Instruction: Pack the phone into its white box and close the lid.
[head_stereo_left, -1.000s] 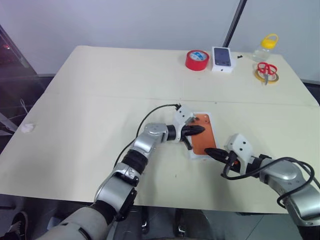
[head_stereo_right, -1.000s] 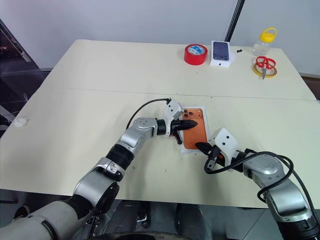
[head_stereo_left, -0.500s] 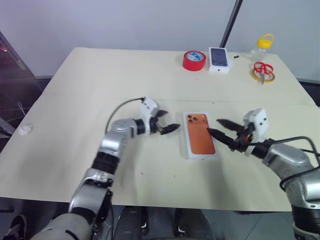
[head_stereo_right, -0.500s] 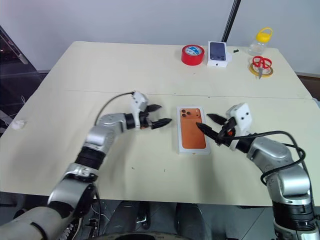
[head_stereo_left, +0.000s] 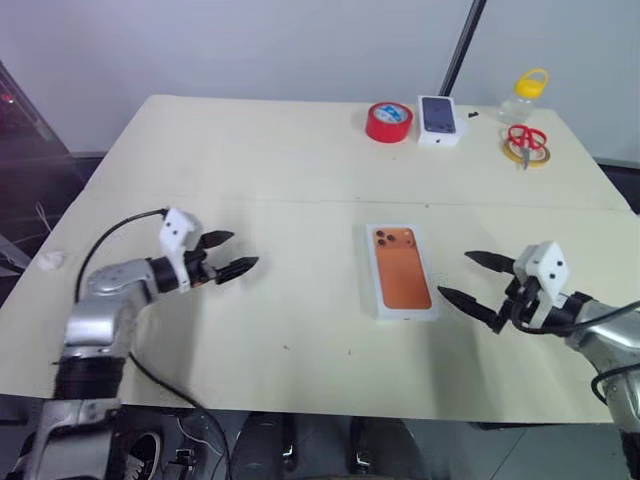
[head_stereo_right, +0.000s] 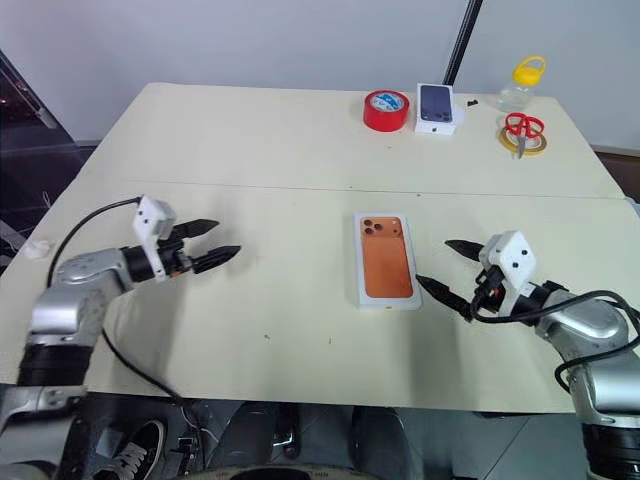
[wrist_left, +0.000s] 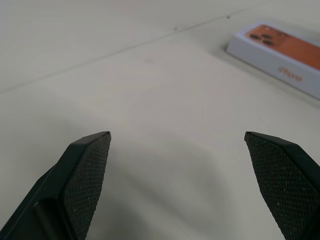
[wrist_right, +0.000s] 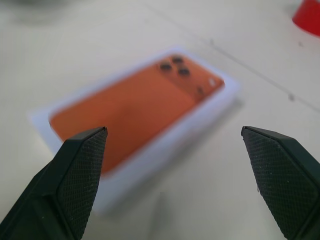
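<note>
The lid (head_stereo_left: 400, 268), its orange phone picture facing up, lies flat over the white box (wrist_left: 280, 65) at the table's middle, and the box's side wall shows below it. The phone is hidden. My left gripper (head_stereo_left: 244, 249) hovers open far to the left of the box, pointing toward it, with nothing between its fingers. To the right of the box, my right gripper (head_stereo_left: 453, 274) stands open and empty, its tips a short way off the box's near right corner. The right wrist view looks at the lid (wrist_right: 135, 105) between the spread fingers.
At the table's far edge stand a red tape roll (head_stereo_left: 391, 121), a small white box with a dark phone picture (head_stereo_left: 441, 119), red-handled scissors on a yellow tape ring (head_stereo_left: 527, 140) and a yellow-capped bottle (head_stereo_left: 527, 93). A crumpled white scrap (head_stereo_left: 50, 259) lies at the left edge.
Both grippers were shut at the box and have opened. The left one swung far to the left, away from it. The right one drew back a little to the right.
</note>
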